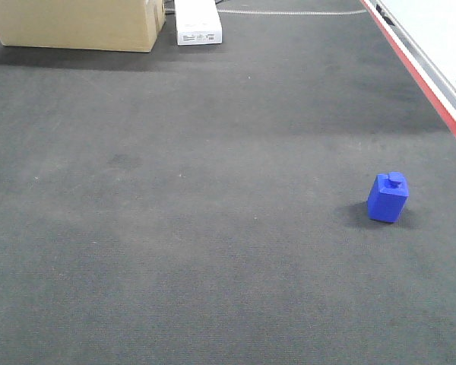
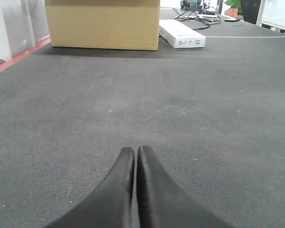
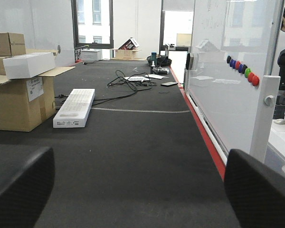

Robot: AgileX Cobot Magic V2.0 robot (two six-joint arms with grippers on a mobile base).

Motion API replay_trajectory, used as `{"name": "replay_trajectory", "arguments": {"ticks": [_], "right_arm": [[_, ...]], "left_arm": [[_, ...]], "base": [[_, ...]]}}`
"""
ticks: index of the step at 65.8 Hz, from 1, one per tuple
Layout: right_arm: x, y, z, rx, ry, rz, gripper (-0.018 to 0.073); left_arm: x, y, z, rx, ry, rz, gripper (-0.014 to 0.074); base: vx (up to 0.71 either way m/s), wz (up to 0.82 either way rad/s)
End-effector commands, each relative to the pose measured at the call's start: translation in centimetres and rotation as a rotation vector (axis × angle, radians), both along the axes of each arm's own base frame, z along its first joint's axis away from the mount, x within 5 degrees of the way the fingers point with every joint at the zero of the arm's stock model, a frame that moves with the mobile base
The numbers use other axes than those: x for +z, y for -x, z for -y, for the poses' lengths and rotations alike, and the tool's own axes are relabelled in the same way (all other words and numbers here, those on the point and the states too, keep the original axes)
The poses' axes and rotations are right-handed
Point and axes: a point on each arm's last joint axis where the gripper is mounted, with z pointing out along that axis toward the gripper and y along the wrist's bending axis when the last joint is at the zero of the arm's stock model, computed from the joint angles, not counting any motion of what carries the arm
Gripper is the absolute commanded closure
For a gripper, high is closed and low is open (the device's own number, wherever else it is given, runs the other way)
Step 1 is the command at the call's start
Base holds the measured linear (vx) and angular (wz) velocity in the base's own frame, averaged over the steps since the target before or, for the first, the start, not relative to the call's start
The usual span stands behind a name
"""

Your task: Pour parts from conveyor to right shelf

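I've got the blue block (image 1: 387,198) at 3 o'clock on front cam, in neither wrist cam. Left gripper (image 2: 135,152) pinched closed, empty; right gripper (image 3: 137,159) wide apart, empty. Dark table top, cardboard box (image 1: 83,23) at 11.

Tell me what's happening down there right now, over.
Left gripper shut, empty. Right gripper open, empty. Blue block upright on table top, nothing near it. No conveyor or shelf in view.

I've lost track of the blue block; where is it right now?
In the front-facing view the blue block sits on the grey table top at mid-right, near the red edge stripe, far from the cardboard box at top left.
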Motion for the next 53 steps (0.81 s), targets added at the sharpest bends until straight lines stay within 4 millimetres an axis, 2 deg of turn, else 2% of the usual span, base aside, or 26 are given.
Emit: {"name": "replay_trajectory", "arguments": {"ticks": [1, 10, 16, 34, 42, 53], "right_arm": [[1.6, 0.1, 0.1, -0.003, -0.021, 0.048, -0.0134], [1.5, -1.0, 0.1, -0.016, -0.08, -0.177, -0.0115], [1.7, -2.9, 0.2, -0.028, -0.085, -0.335, -0.0109], [1.3, -11.4, 0.2, -0.059, -0.081, -0.728, -0.0095], [0.2, -15.7, 0.2, -0.072, -0.078, -0.881, -0.009], [-1.4, -20.6, 0.2, -0.08, -0.065, -1.046, -0.0085]], "left_arm": [[1.4, 0.1, 0.0, 0.002, 0.014, 0.105, 0.0603], [1.4, 0.1, 0.0, 0.002, 0.014, 0.105, 0.0603], [1.4, 0.1, 0.0, 0.002, 0.014, 0.105, 0.0603], [1.4, 0.1, 0.0, 0.002, 0.014, 0.105, 0.0603], [1.4, 0.1, 0.0, 0.002, 0.014, 0.105, 0.0603], [1.4, 0.1, 0.0, 0.002, 0.014, 0.105, 0.0603]], "base": [[0.0, 0.0], [0.0, 0.0], [0.0, 0.0], [0.0, 0.0], [0.0, 0.0], [0.0, 0.0]]}}
